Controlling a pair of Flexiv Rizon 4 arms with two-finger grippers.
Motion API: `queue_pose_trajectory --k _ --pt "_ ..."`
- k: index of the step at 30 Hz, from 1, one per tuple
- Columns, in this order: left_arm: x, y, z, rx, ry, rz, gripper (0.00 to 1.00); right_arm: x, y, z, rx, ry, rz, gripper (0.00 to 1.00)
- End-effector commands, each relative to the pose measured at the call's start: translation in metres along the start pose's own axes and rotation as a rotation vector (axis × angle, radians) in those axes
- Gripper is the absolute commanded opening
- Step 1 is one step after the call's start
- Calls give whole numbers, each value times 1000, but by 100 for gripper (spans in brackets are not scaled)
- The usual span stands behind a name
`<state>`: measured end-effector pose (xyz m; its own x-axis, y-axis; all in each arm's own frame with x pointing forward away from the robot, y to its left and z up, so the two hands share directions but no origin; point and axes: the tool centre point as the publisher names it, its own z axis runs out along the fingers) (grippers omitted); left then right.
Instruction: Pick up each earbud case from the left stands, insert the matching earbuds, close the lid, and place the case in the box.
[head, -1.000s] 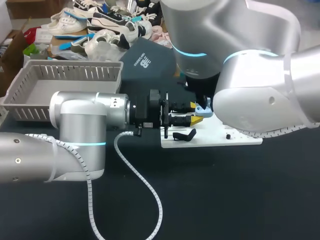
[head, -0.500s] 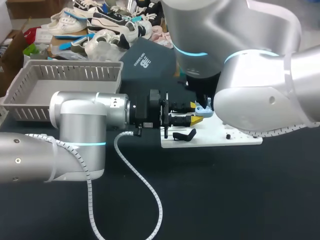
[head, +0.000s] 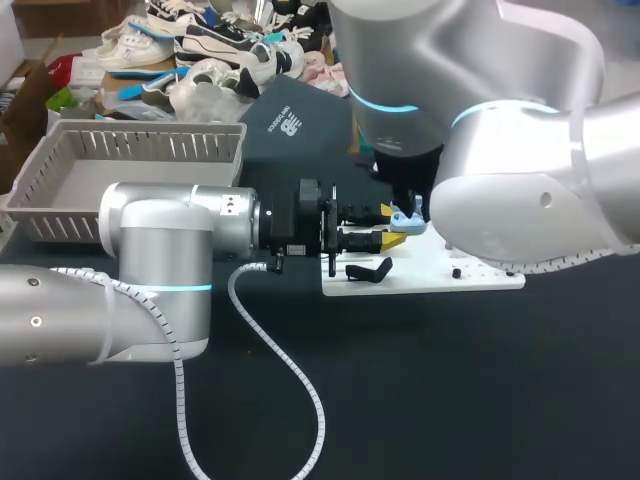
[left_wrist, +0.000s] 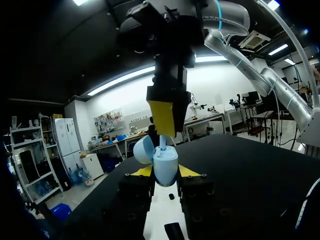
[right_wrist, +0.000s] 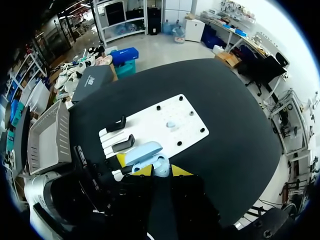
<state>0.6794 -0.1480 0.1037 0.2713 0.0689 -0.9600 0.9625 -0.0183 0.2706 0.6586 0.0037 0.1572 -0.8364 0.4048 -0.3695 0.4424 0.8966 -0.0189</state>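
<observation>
A dark table (head: 450, 400) is seen from above, with two silver arms meeting over a white board (head: 440, 272) near its middle. The left gripper (head: 392, 227) is brought in level from the left. It is clamped on a pale blue earbud case (head: 407, 218), which is held above the board's left end.

In the left wrist view, the earbud case (left_wrist: 166, 169) is gripped from both sides by the yellow tips of the left gripper (left_wrist: 165, 172). Its lid (left_wrist: 143, 149) is swung open to one side. The right gripper (left_wrist: 162, 125) is lowered from above. It is closed on a pale blue earbud (left_wrist: 162, 141), whose lower end is set into the open case.

In the right wrist view, the earbud (right_wrist: 161, 161) is seen between the yellow tips of the right gripper (right_wrist: 161, 171), with the open lid (right_wrist: 143, 151) just beside it. Beyond it lies the white board (right_wrist: 192, 120), and two black stands (right_wrist: 120, 135) are fixed at the end nearer the left arm. A small pale blue item (right_wrist: 171, 124) rests near the board's middle and cannot be identified. A grey slatted box (head: 60, 160) is placed at the table's far left, well apart from the board.
</observation>
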Motion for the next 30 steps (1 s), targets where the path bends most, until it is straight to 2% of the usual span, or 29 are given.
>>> queue_pose_trajectory --k 1,30 --pt "0 -1 0 -5 -1 2 0 0 0 1 -1 -1 0 0" --pt "0 -1 0 -5 -1 2 0 -1 4 9 -12 20 -12 0"
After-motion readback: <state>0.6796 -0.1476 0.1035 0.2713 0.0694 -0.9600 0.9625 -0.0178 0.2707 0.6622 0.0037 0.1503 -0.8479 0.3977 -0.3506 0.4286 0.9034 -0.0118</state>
